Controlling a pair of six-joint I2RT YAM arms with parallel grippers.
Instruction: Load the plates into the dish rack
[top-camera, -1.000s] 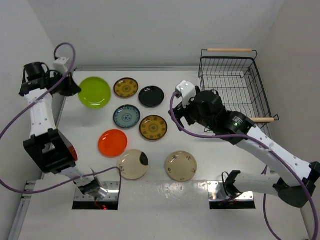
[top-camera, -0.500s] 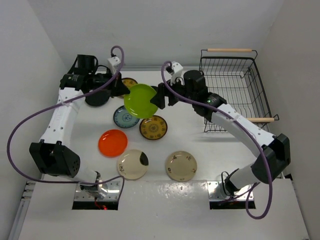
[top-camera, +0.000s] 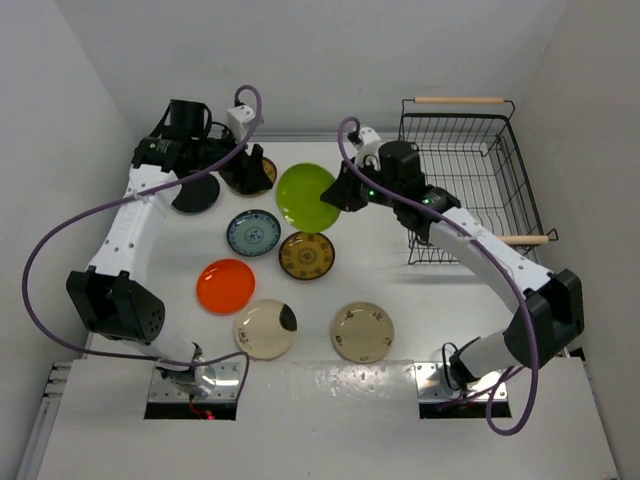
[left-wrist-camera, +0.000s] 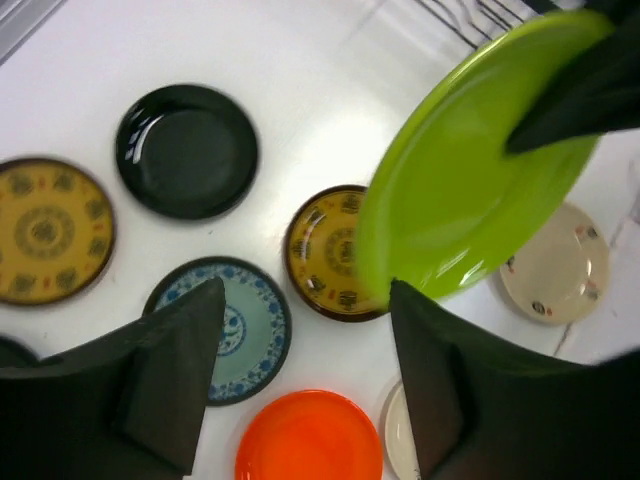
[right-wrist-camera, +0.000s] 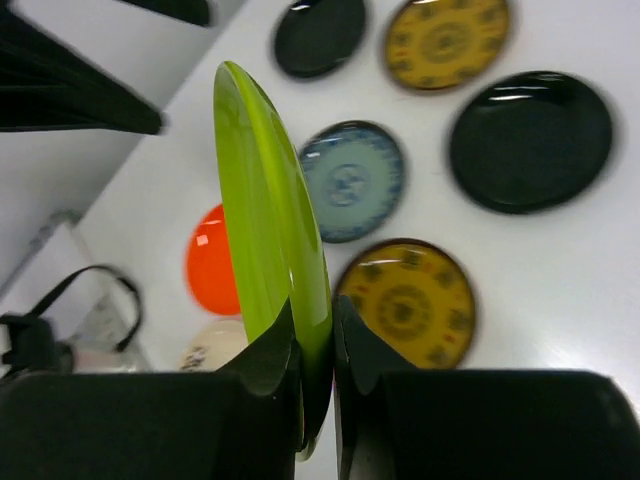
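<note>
The lime green plate (top-camera: 305, 197) (right-wrist-camera: 268, 200) hangs tilted on edge above the table, and my right gripper (top-camera: 340, 194) (right-wrist-camera: 315, 322) is shut on its rim. My left gripper (top-camera: 246, 172) (left-wrist-camera: 300, 372) stands open just left of it, with nothing between its fingers; the green plate's (left-wrist-camera: 470, 190) edge is near the right finger. On the table lie a black plate (left-wrist-camera: 187, 150), two mustard plates (top-camera: 307, 255) (left-wrist-camera: 45, 230), a blue-grey one (top-camera: 253, 232), an orange one (top-camera: 226, 285) and two cream ones (top-camera: 265, 328) (top-camera: 361, 331). The dish rack (top-camera: 470, 165) stands at the back right.
Another black plate (top-camera: 196, 193) lies at the back left, partly under my left arm. White walls close in the table on the left, back and right. The arm bases sit at the near edge.
The left arm carried the green plate up and rightward off the table. The right gripper swung left and shut on it, and the left gripper opened and let go.
</note>
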